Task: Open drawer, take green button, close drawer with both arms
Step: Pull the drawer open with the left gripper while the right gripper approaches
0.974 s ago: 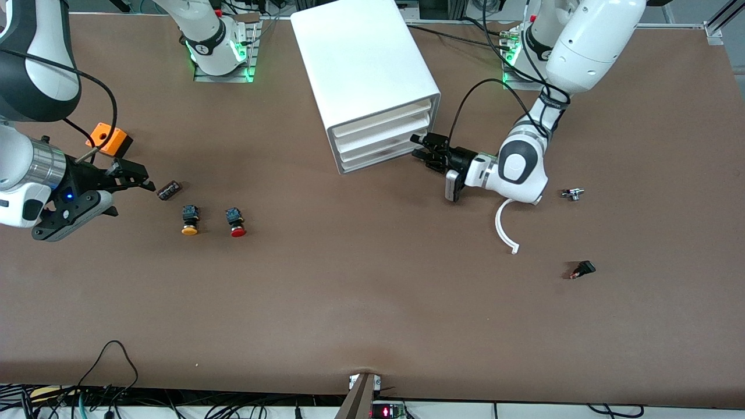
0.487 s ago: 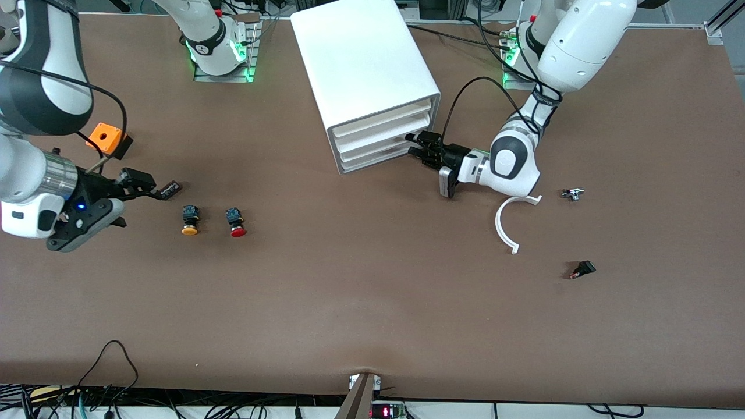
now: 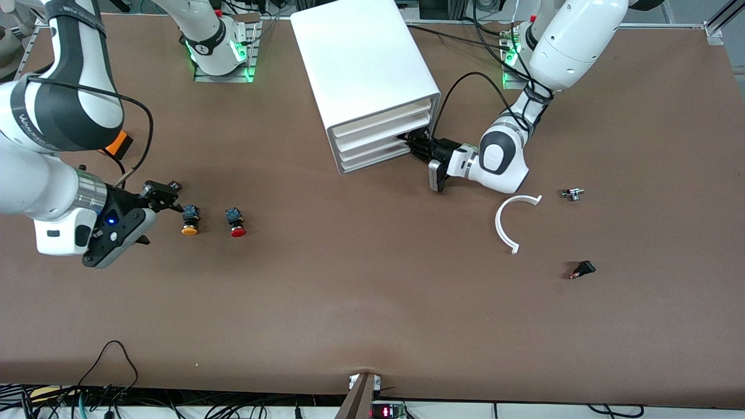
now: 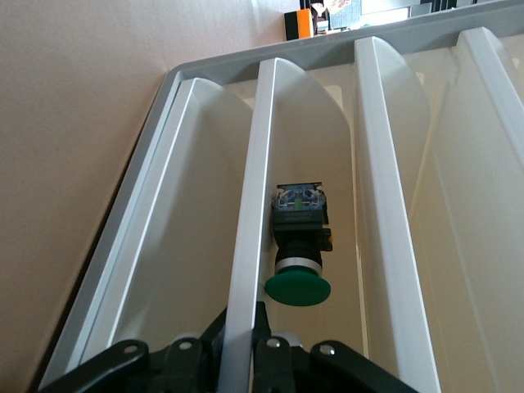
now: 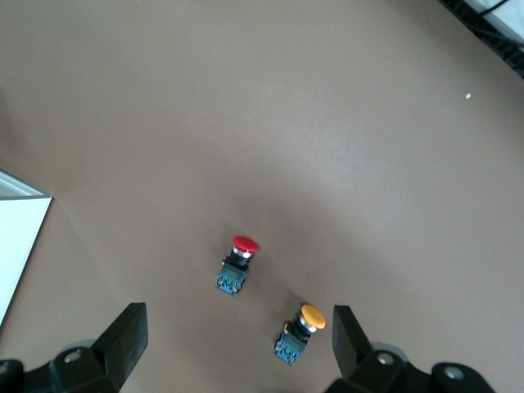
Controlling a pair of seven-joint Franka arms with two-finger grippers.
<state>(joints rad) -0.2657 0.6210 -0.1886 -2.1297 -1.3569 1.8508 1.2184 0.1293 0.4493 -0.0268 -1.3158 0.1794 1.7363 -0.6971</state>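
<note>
At upper centre of the front view the left gripper [image 3: 409, 145] is clamped tight on the front edge of a drawer [image 3: 381, 141] of the white cabinet [image 3: 364, 70], and the left wrist view shows its fingers [image 4: 266, 352] pinching that drawer's thin front lip [image 4: 246, 270]. In that view's centre, the green button [image 4: 298, 246] lies on its side inside the drawer, cap toward the gripper. At middle left of the front view the right gripper [image 3: 169, 195] hangs with its jaws spread wide over the desk [image 3: 372, 302], high above the yellow button [image 3: 189, 220], with the red button [image 3: 236, 222] beside it.
</note>
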